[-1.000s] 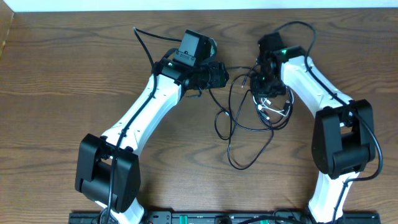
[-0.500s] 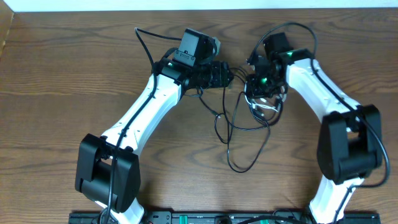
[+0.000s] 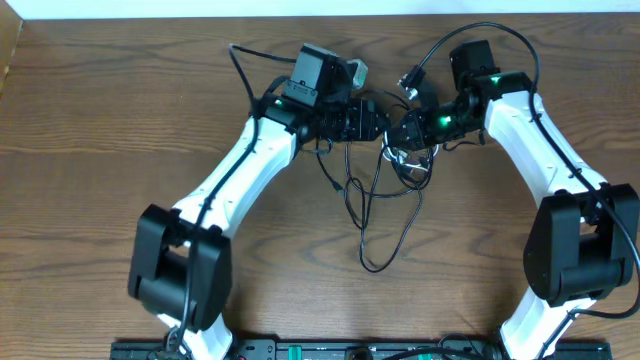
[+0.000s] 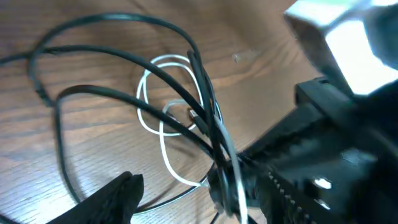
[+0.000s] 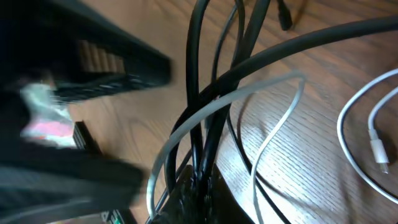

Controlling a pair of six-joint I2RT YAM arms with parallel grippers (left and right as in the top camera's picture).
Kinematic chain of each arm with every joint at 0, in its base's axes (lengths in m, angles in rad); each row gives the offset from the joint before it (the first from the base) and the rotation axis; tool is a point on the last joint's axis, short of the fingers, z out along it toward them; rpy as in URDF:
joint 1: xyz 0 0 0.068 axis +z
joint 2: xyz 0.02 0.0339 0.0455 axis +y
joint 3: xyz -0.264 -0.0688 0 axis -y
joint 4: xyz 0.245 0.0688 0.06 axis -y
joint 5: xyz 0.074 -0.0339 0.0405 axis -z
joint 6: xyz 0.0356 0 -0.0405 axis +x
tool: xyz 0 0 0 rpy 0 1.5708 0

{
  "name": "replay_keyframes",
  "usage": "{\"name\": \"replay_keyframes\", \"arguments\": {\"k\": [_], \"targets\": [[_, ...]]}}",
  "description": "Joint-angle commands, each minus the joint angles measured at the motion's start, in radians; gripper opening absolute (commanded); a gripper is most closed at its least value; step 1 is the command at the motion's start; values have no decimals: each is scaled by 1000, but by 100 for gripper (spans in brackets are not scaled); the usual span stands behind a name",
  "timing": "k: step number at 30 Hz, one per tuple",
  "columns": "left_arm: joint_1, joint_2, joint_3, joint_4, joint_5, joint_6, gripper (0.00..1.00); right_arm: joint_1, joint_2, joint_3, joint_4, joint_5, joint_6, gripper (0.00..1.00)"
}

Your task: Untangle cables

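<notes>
- Your right tool has lifted some of the cables off the counter. It now sits just beside the left tool; a second ago they were only a little farther apart.
- It is clamped on several strands.
- The white cable loops just ahead of the left tool.
- The left tool's jaws stand apart, holding nothing.
- The black cable trails a slack loop well away from the left tool.
- This likely sets up a second grip, so you can pull the strands apart.

Left hand and right hand drawn closer together, cables gathered narrower between them.
</notes>
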Motion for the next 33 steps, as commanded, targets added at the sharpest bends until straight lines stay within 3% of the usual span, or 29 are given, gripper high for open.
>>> {"name": "replay_keyframes", "arguments": {"k": [1, 8, 10, 20, 24, 33], "targets": [[-2, 43, 3, 23, 66, 12, 63, -2, -14, 18, -1, -50, -22, 1], [-14, 55, 3, 41, 65, 13, 62, -1, -14, 18, -1, -28, -22, 1], [-31, 68, 3, 42, 64, 13, 58, -1, -14, 18, -1, -28, -22, 1], [-65, 97, 3, 43, 51, 13, 27, -2, -14, 18, 1, -2, -18, 1], [-66, 98, 3, 41, -42, -11, 9, -2, -16, 18, 11, -12, -2, 1], [-66, 98, 3, 10, -196, -59, 8, -3, -156, 18, 7, -63, -3, 1]]}}
